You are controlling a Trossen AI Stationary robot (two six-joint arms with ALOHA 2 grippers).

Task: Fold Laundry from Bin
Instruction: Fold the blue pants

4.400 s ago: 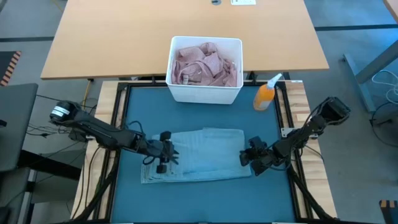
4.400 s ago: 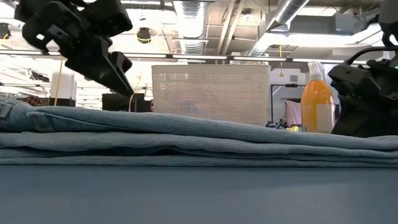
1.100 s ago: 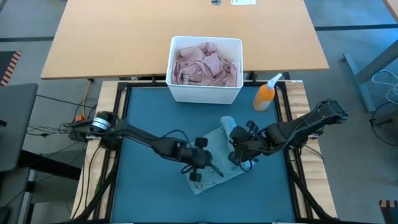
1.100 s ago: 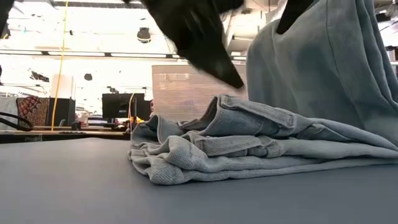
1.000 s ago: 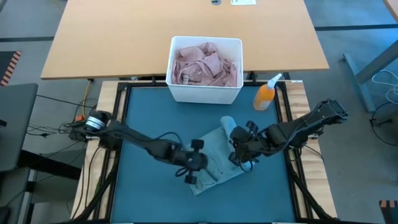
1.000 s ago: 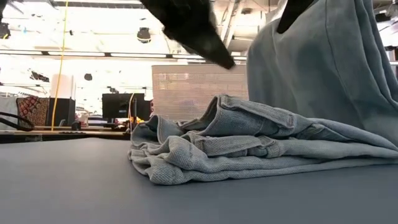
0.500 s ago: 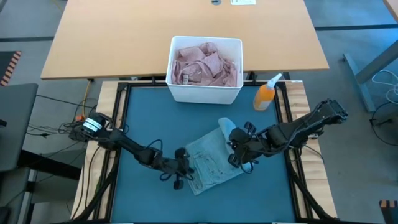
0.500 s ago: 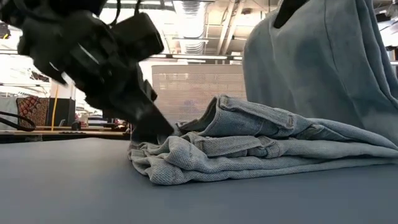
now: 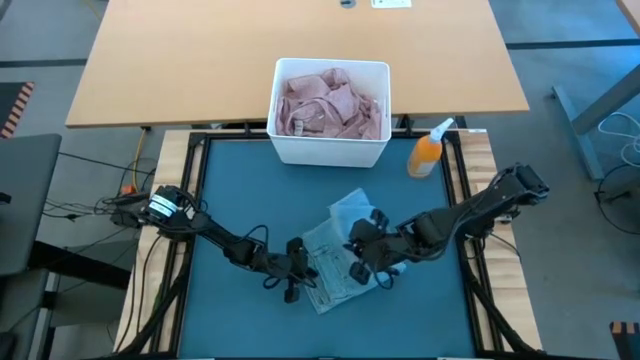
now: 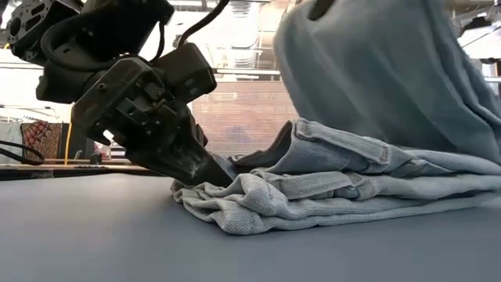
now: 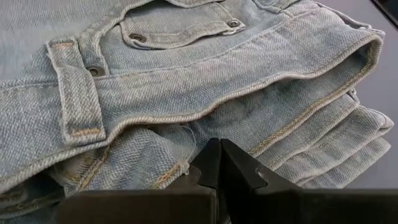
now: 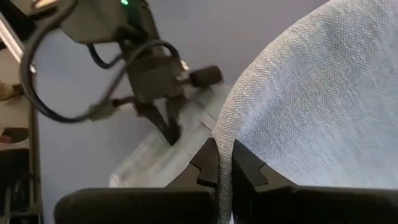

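The light blue jeans (image 9: 332,243) lie folded in a pile on the teal mat (image 9: 230,200). One folded part is raised above the pile (image 10: 376,70). My left gripper (image 9: 300,272) is shut and low at the pile's left edge (image 10: 218,171). My right gripper (image 9: 362,252) is shut on the raised denim above the pile's right half. The white bin (image 9: 331,150) stands at the mat's far edge, and the pink shirt (image 9: 330,103) lies crumpled inside it. My left gripper touches the pile's left edge with its shut fingertips (image 11: 217,152), at the fold just below the waistband (image 11: 186,134). The fingers come low, slanting down from the table's left. The pile rests on the mat. My right gripper pinches a folded edge of the denim (image 12: 222,134) between its two fingers, which lie across that edge. The held part stands up over the pile, while the rest of the jeans (image 10: 337,196) lies on the mat.
An orange spray bottle (image 9: 427,152) stands at the mat's far right corner, right of the bin. A wooden table (image 9: 200,60) lies beyond the bin. Bare mat shows left of the jeans and toward the near edge.
My left gripper has moved slightly right and toward the near edge and come down from above the jeans to the pile's left edge. My right gripper has moved toward the left edge, carrying the raised denim farther over the pile.
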